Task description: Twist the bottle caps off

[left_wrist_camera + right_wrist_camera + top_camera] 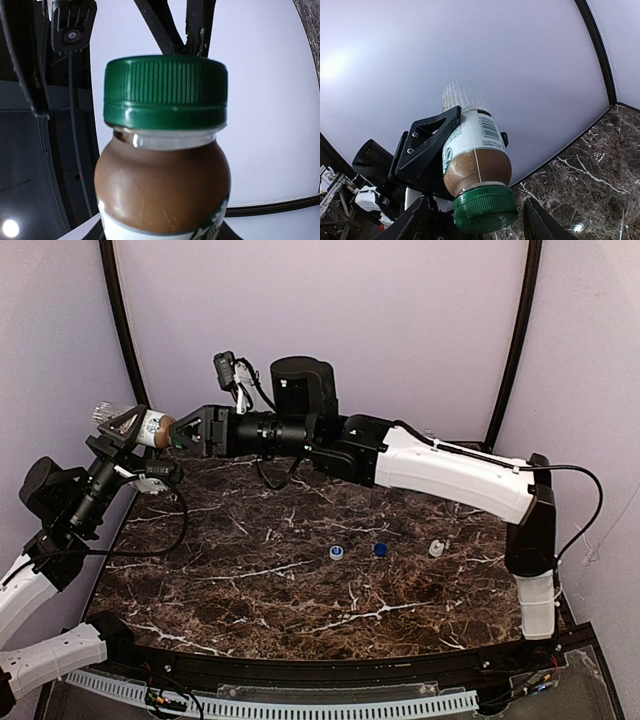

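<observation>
While capped, bottle (476,160) in left gripper (130,426).

High rear overview, wrist views close, apparently facing, sharing bottle (476,150)

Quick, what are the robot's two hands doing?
Left gripper: shut on the brownish plastic bottle with pale label.
Right gripper: open, jaws either side of its green ribbed cap.

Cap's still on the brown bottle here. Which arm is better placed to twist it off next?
Right. The left gripper is clamped on the brown bottle, holding it sideways in the air. The open right gripper sits around the green cap, lined up to close and turn it.
</observation>
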`<action>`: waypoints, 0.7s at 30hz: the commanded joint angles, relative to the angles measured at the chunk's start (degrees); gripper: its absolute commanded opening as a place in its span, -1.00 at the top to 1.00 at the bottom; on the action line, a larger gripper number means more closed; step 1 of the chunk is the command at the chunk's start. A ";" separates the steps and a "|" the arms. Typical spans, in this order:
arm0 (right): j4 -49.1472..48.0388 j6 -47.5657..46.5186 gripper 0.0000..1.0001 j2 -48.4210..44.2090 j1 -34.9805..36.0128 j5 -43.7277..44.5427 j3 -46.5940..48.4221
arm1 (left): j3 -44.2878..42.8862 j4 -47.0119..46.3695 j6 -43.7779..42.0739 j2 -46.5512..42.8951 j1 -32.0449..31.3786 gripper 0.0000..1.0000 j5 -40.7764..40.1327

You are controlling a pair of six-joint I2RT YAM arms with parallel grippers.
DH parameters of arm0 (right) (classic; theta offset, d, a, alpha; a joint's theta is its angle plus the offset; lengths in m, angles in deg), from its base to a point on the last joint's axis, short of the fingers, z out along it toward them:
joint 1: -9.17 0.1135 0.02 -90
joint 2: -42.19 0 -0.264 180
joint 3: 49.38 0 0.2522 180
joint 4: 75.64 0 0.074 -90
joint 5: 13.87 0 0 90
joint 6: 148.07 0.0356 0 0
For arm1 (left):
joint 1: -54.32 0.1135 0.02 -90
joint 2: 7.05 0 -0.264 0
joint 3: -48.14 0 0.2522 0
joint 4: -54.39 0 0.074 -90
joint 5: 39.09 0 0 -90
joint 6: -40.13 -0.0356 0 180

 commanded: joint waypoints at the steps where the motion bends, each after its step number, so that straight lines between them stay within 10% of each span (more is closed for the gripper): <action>1: -3.81 2.11 -0.25 2.11 -1.08 -3.95 2.90 | 0.88 -3.11 -1.58 -0.42 -0.42 0.33 0.35; 12: -4.54 5.15 -0.13 3.19 -1.60 -7.24 2.01 | -0.56 -2.39 0.68 0.60 -0.70 0.35 -0.53; 21: -6.28 5.36 0.53 2.43 -1.57 -9.18 0.16 | -0.76 -1.81 2.10 0.80 -0.70 0.38 -1.10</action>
